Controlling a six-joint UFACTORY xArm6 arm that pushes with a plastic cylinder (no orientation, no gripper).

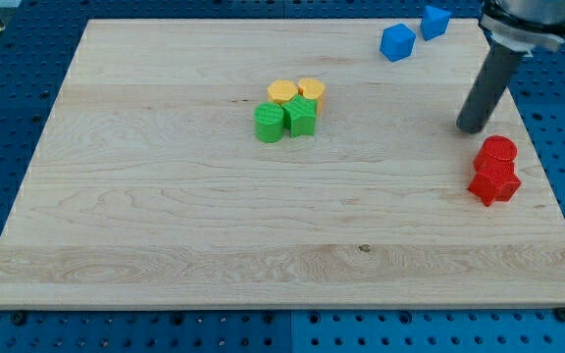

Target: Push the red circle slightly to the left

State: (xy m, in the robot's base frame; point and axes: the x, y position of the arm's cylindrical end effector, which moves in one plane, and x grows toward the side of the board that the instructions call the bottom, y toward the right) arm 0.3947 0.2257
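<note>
Camera view shows my tip (472,127) just above the red circle (498,150), a little to its left, not touching. The red circle sits by the board's (165,226) right edge, touching a red star block (495,182) below it. No jaws here, only a rod. Green and yellow blocks sit together; blue blocks sit well apart from them.

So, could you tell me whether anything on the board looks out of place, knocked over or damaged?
Nothing stands out. The two red blocks sit together near the view's right edge, the yellow and green blocks cluster mid-board, and two blue blocks lie at the view's top. My tip rests just above and left of the red pair.
</note>
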